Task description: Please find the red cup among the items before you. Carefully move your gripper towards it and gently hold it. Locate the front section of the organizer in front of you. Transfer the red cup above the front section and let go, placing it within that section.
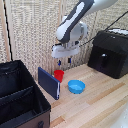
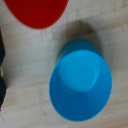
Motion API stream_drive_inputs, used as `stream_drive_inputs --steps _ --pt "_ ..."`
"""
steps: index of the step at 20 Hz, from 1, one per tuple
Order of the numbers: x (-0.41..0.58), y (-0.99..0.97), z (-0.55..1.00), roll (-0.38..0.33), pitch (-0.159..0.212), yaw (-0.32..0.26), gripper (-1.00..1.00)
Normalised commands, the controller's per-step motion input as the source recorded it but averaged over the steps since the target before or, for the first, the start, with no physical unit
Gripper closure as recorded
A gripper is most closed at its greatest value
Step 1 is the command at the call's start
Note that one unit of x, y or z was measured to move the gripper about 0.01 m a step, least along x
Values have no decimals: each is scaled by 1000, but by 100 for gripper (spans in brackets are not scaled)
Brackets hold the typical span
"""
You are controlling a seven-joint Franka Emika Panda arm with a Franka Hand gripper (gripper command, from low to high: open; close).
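Observation:
The red cup (image 1: 59,74) stands upright on the wooden table, right behind the leaning dark-blue slab. It shows as a red disc at the edge of the wrist view (image 2: 37,11). My gripper (image 1: 64,63) hangs a short way above the cup, a little toward the exterior view's right. Its two short fingers are apart and hold nothing. The black fabric organizer (image 1: 22,95) fills the exterior view's lower left. A divider splits it into compartments, and what shows of them holds nothing.
A flat dark-blue slab (image 1: 49,82) leans beside the organizer. A shallow blue bowl (image 1: 76,86) sits to the exterior view's right of the cup and takes up about a quarter of the wrist view (image 2: 80,85). A glossy black appliance (image 1: 110,52) stands at the exterior view's right.

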Motion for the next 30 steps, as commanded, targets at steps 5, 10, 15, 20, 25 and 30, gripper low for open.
stream_drive_inputs --steps 5,10,15,20,25,30 --pt "143 -227 -320 0 4 45 -100" --pt "253 -182 -379 1 -19 50 -100" --pt "343 -68 -296 -2 -33 55 -100" --pt "262 -3 -207 -5 22 42 100" --pt "54 4 -146 -8 31 0 100" --pt "0 0 -57 -9 -5 0 100"
